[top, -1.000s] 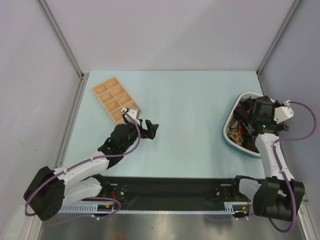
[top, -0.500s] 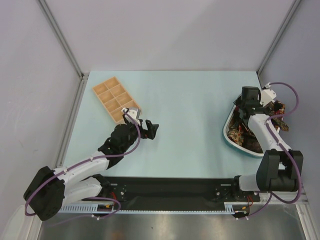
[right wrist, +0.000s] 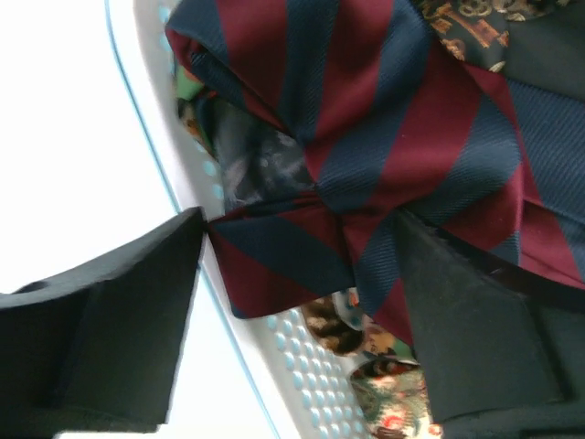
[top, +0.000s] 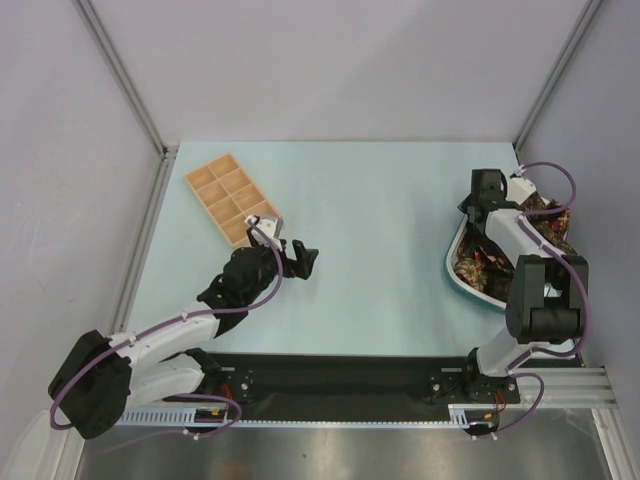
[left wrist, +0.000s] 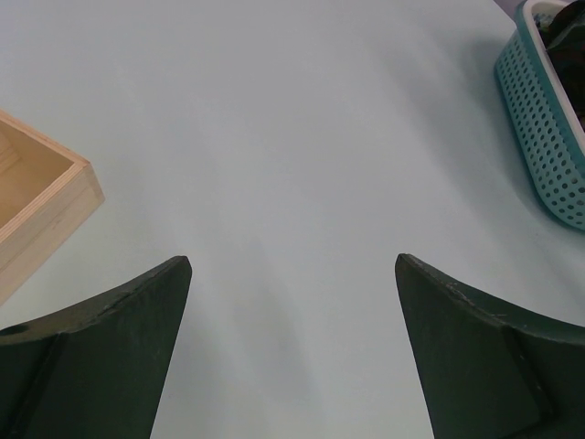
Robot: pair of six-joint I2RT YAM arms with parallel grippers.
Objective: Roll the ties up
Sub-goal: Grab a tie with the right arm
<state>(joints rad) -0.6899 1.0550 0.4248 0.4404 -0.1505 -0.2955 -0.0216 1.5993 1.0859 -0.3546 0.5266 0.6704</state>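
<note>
Jaws of right gripper (right wrist: 300,219) spread wide around navy-red striped tie (right wrist: 366,119) in teal basket (right wrist: 292,375). Left gripper (left wrist: 292,265) open near wooden tray (left wrist: 37,197).

The black two-finger left gripper (top: 300,258) is held well above the table on its bent white-and-black left arm (top: 170,328), jaws wide apart. The black two-finger right gripper (top: 480,205) points down, reached far forward, jaws also spread wide.
</note>
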